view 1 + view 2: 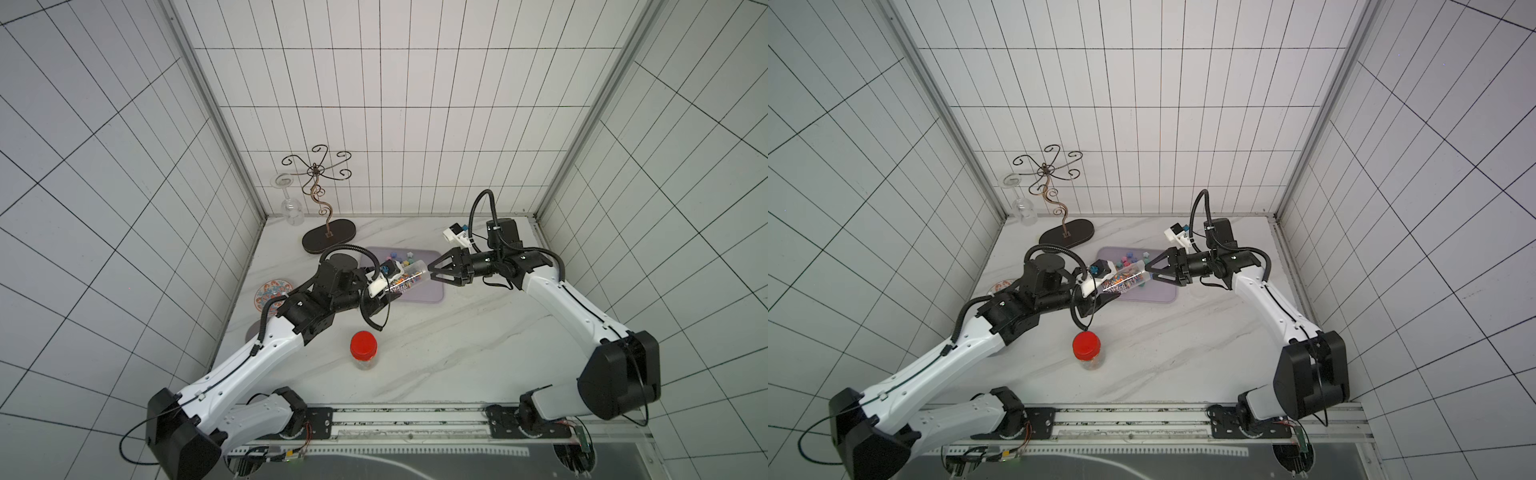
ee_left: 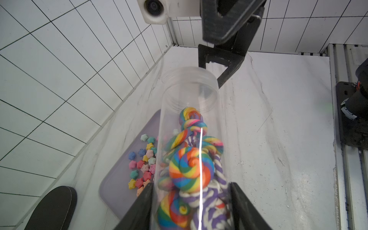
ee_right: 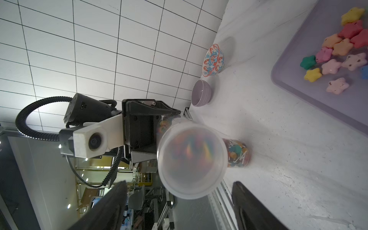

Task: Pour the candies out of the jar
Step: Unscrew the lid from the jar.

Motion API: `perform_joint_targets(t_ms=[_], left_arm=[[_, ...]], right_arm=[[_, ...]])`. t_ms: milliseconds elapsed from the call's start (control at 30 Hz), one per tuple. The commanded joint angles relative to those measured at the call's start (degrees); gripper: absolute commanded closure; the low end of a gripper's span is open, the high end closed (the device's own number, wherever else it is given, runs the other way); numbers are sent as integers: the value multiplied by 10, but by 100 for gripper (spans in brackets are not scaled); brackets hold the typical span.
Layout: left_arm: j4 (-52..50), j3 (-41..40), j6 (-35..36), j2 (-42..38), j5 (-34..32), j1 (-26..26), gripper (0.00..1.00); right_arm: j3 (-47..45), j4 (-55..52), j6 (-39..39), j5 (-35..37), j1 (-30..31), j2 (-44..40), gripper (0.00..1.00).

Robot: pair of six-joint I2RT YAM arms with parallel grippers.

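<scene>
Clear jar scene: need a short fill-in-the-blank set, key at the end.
1. The left gripper is ____ on the clear jar.
2. The candies on the lilac tray are ____-shaped.
3. The other jar, upright on the table, has a ____ lid.
4. The right gripper, at the clear jar's mouth, is ____.
Missing words: shut, star, red, open.

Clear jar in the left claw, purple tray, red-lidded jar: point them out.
clear jar [image 1: 409, 279], in a top view, middle of its wall
purple tray [image 1: 422, 296], in a top view, bare floor by its near edge
red-lidded jar [image 1: 364, 344], in a top view, centre of the lid
</scene>
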Motion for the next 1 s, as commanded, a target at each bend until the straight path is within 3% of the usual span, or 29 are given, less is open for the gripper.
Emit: perform_joint_targets(t_ms=[0, 500, 800, 967], left_arm=[[40, 1, -2, -10, 14, -3, 71], [42, 2, -8, -7, 29, -3, 71], [41, 2, -8, -6, 26, -3, 71], [45, 1, -12, -6, 28, -3, 71]], right_arm=[[-20, 25, 6, -12, 9, 14, 17], [-13, 95, 31, -27, 15, 21, 30], [-15, 108, 39, -33, 15, 19, 48], [-16, 110, 36, -31, 15, 17, 54]])
